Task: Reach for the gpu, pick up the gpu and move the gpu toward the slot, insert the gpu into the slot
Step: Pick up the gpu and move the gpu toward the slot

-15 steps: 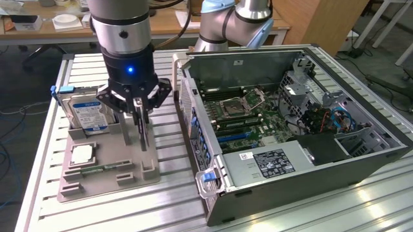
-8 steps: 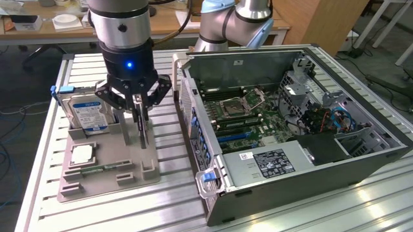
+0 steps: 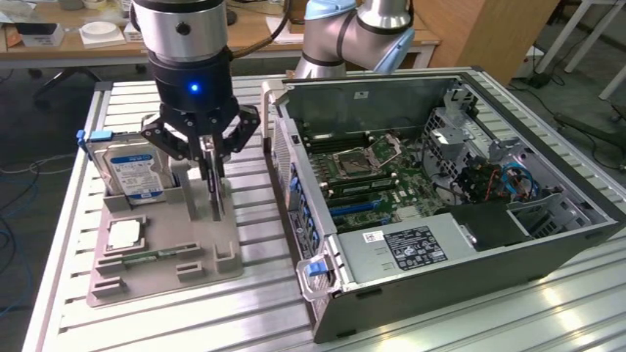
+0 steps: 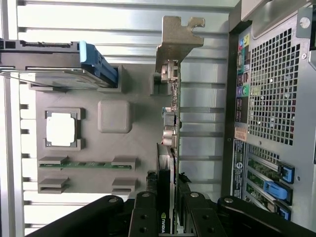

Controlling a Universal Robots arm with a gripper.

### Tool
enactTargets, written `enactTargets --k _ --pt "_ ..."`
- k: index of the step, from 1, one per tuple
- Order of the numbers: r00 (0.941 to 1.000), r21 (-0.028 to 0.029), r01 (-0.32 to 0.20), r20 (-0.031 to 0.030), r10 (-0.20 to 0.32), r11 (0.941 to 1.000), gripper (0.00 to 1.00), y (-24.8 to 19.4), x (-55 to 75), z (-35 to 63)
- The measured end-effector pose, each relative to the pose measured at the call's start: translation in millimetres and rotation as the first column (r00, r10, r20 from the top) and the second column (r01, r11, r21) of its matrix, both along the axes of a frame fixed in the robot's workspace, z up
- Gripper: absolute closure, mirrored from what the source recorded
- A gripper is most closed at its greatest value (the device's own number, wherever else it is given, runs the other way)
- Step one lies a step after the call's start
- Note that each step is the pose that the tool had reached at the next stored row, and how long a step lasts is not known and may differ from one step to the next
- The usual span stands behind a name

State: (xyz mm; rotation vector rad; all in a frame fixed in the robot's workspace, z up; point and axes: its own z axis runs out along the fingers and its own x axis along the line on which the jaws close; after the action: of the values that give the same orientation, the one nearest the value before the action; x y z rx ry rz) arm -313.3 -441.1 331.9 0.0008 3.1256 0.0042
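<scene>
The gpu (image 3: 216,199) is held on edge above the grey holder tray (image 3: 186,242), a thin dark card. In the wrist view the gpu (image 4: 171,126) runs away from the camera, with its silver bracket (image 4: 177,39) at the far end. My gripper (image 3: 210,165) hangs straight above it, and its fingers are shut on the card's upper edge. The wrist view has my gripper (image 4: 167,219) with the black fingers (image 4: 145,212) close on both faces of the card. The blue slot (image 3: 356,207) lies on the green motherboard inside the open computer case (image 3: 547,242), to the exterior view's right of the tray.
On the tray, a silver hard drive (image 3: 132,172) stands upright beside the gripper. A processor chip (image 3: 125,235) and a green memory stick (image 3: 157,257) lie nearer the front. The case's perforated rear wall (image 4: 276,94) rises close alongside the card. Another part of my arm (image 3: 352,29) stands behind.
</scene>
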Motion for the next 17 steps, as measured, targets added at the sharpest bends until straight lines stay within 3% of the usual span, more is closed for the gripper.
enactTargets --k 17 --pt "1.0 0.0 0.0 0.0 0.0 1.0 0.74 0.0 0.0 25.6"
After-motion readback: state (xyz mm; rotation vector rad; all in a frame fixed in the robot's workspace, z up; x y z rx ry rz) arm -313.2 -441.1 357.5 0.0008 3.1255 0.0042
